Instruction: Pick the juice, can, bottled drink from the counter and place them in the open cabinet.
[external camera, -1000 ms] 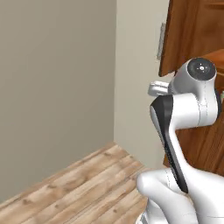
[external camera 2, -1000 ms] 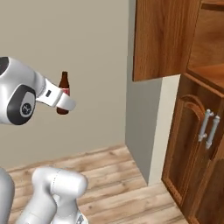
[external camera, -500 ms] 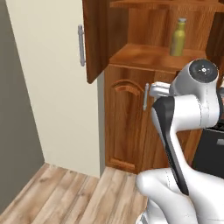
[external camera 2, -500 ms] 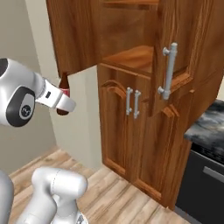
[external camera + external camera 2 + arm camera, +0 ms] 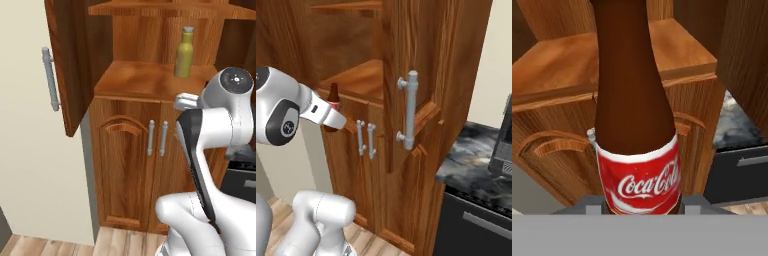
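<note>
in front of the open cabinet (image 5: 131, 82), the white arm holds the bottled drink (image 5: 635, 125) up at about the height of the cabinet's wide middle shelf. in the hand view the dark brown bottle stands close before the camera, its red label with white script low down, and the gripper (image 5: 643, 204) has its fingers pinching the bottle's base from both sides, only their grey tops peeking out beside the label. in the right base view the bottle (image 5: 332, 102) rises upright just past the end of the arm, its neck and dark body showing against the cabinet's front edge, short of the shelf itself. the juice (image 5: 184, 53), a tall yellow bottle with a grey cap, stands upright on that middle shelf toward its right side, well inside the cabinet. below the shelf are two arched-panel doors with slim grey handles (image 5: 157, 138) side by side. the upper door (image 5: 66, 60) hangs swung out to the left with a thick grey bar handle (image 5: 49, 79). to the right, the marbled counter (image 5: 473, 162) meets the cabinet's side.
</note>
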Robot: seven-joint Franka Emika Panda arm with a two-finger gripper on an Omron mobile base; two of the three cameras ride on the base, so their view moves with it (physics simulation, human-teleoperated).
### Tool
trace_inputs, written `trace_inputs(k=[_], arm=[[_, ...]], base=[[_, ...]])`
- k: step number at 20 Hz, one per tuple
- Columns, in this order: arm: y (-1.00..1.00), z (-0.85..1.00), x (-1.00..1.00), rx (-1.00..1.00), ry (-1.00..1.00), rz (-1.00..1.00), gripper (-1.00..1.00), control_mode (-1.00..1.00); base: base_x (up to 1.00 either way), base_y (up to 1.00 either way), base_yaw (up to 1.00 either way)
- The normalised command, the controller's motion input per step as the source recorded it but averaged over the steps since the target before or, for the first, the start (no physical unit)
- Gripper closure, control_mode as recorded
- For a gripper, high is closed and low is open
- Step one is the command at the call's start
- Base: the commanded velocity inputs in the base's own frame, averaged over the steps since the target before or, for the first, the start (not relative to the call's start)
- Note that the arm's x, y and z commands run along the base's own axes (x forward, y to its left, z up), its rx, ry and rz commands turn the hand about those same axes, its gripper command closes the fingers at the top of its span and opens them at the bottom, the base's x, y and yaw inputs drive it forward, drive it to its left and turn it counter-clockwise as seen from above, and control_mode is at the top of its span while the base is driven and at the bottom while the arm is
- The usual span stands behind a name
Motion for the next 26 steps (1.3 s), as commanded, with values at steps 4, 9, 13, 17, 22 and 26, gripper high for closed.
trace_inputs(k=[4, 9, 13, 17, 22, 26], arm=[[0.0, 0.0, 0.0, 0.0, 0.0, 0.0, 1.0, 1.0], [0.0, 0.0, 0.0, 0.0, 0.0, 0.0, 1.0, 1.0], [0.0, 0.0, 0.0, 0.0, 0.0, 0.0, 1.0, 1.0], [0.0, 0.0, 0.0, 0.0, 0.0, 0.0, 1.0, 1.0], [0.0, 0.0, 0.0, 0.0, 0.0, 0.0, 1.0, 1.0], [0.0, 0.0, 0.0, 0.0, 0.0, 0.0, 1.0, 1.0]], base=[[0.77, 0.34, -0.15], [0.52, 0.43, -0.28], [0.4, 0.23, -0.56], [0.42, 0.32, -0.5], [0.32, 0.04, -0.09], [0.11, 0.0, 0.0]])
